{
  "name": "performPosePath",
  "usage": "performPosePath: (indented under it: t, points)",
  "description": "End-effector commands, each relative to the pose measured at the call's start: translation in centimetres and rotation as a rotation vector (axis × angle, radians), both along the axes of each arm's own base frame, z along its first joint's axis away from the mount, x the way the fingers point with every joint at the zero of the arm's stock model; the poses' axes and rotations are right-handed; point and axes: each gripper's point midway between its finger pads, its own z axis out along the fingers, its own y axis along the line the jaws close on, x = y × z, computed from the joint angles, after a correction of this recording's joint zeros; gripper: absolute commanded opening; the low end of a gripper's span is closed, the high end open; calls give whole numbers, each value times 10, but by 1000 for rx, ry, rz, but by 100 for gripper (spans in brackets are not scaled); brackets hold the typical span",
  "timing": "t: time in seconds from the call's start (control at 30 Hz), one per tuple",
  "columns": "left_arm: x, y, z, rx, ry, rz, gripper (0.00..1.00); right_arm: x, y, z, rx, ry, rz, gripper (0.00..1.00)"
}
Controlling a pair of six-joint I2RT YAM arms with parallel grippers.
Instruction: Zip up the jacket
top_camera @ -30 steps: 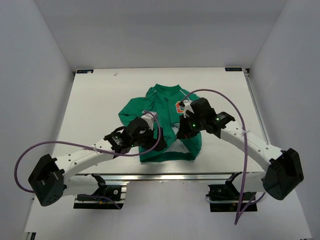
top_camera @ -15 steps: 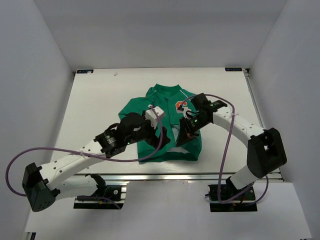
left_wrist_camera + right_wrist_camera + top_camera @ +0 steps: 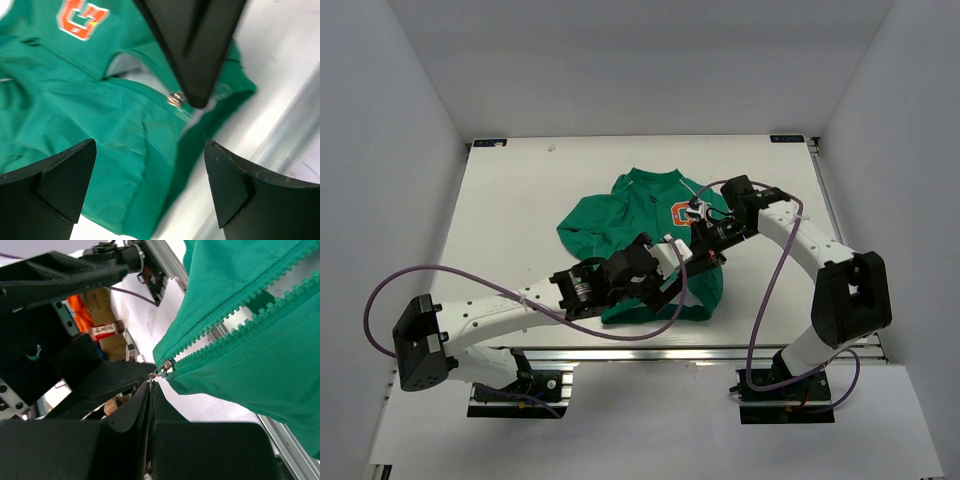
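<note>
White table (image 3: 520,190) across the shot, and in the middle of it the green jacket (image 3: 638,205) lies flat on its back, collar to the far side, hem toward the arm bases. The left arm (image 3: 510,310) reaches in long from the near-left corner, and the right arm (image 3: 810,250) bends in from the right, so both meet over the lower front. The left gripper (image 3: 150,145) hangs over the hem end with its fingers spread wide apart, nothing between them; whether they touch the cloth, I cannot tell. The right gripper (image 3: 151,386) has its fingers pressed together, pinching the small silver zipper pull (image 3: 161,368) low on the front, close to the hem and the near table edge. Above the slider the two rows of zipper teeth (image 3: 240,305) run apart, with light grey lining (image 3: 132,70) showing in the gap. The orange G patch (image 3: 82,17) sits on the chest, beyond the open zip.
</note>
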Motion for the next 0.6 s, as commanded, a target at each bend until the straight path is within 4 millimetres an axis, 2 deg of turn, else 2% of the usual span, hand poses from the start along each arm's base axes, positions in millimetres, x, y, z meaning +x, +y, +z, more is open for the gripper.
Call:
performPosePath:
  t: [0.0, 0.03, 0.17, 0.37, 0.5, 0.53, 0.57]
  points:
    - [24, 5, 21, 8, -141, 90, 98, 0, 5, 24, 96, 14, 22, 0]
    - [28, 6, 15, 36, -146, 103, 98, 1, 5, 25, 96, 12, 21, 0]
    - [30, -3, 14, 70, -164, 105, 97, 2, 6, 29, 112, 20, 17, 0]
    - [25, -17, 21, 63, -213, 84, 85, 4, 7, 35, 126, 10, 14, 0]
    - [22, -23, 27, 23, -237, 76, 74, 5, 6, 30, 115, 17, 3, 0]
    - [20, -25, 27, 25, -242, 66, 61, 5, 5, 30, 109, 16, -1, 0]
    - [19, -25, 28, 20, -246, 68, 55, 5, 5, 29, 108, 14, 0, 0]
